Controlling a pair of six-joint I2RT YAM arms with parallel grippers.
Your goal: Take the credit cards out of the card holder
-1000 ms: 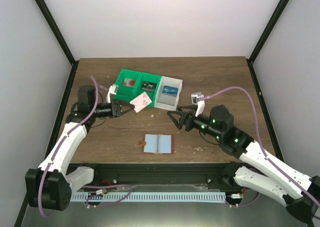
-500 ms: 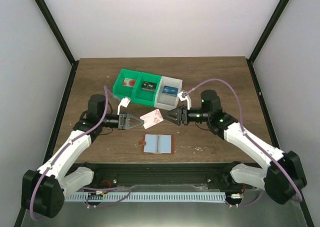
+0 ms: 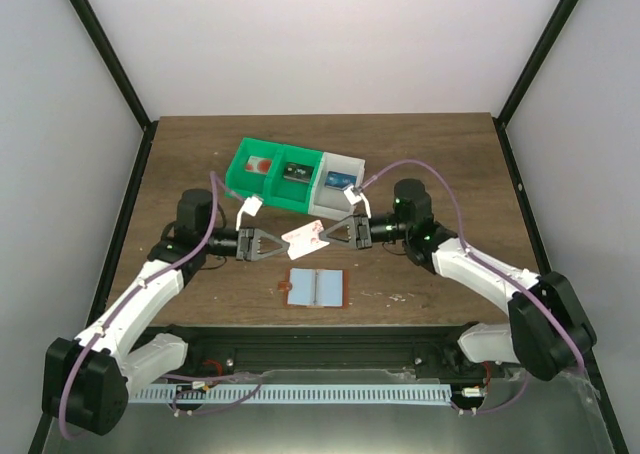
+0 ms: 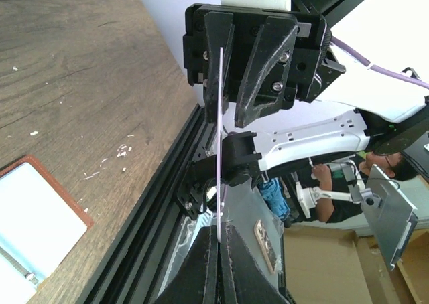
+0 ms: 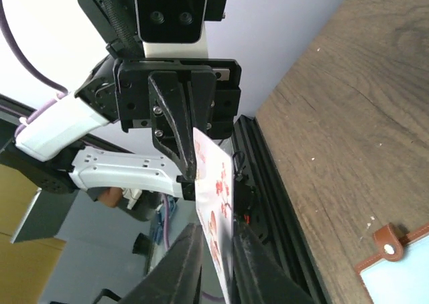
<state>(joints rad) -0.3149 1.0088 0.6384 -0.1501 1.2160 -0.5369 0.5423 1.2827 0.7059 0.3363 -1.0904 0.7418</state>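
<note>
The left end effector (image 3: 284, 242) is clenching the pale pink card (image 3: 303, 238) in the air near the open card holder (image 3: 316, 287). The right end effector (image 3: 322, 234) is straddling its other edge, grip unclear. The blue card (image 3: 339, 183) is sitting in the white compartment of the bin (image 3: 241, 166).

No words, brands, numbers or signs can be read in any view. The pale card (image 5: 216, 213) carries red blotchy marks on its face, yet no letters show among them, and in the left wrist view it appears edge-on only. The blue card (image 3: 338, 182), lying in the grey end compartment of the bin (image 3: 255, 188), bears a small pale mark that is too small to make out. The open card holder (image 3: 316, 286) on the surface shows no lettering.
</note>
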